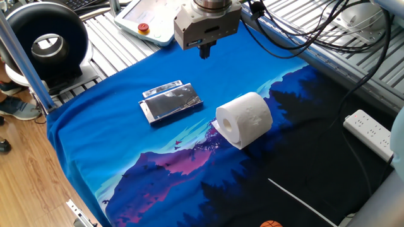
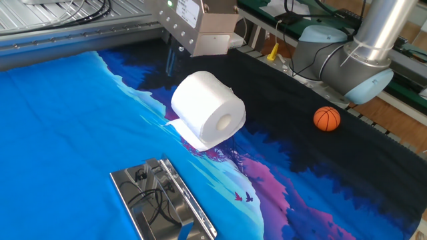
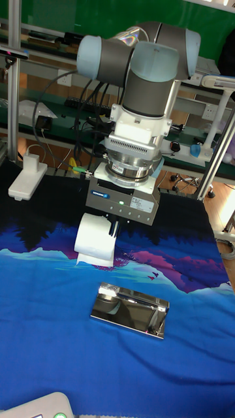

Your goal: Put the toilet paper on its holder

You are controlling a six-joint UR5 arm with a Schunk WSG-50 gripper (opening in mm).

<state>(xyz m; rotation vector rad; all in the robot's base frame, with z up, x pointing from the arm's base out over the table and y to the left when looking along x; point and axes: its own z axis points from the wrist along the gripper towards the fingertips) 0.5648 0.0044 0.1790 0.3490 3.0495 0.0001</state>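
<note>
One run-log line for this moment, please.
gripper: above cloth, empty, jaws unclear | toilet paper: on its side, untouched | holder: flat, apart from roll | task: not started

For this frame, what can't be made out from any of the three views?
- Gripper jaws: a thin dark tip in both fixed views, visible below the gripper body in the tall view; open or shut is unclear.
- Holder: cut off by the bottom edge in the other fixed view.
- Orange ball: cropped at the bottom edge in one fixed view.
</note>
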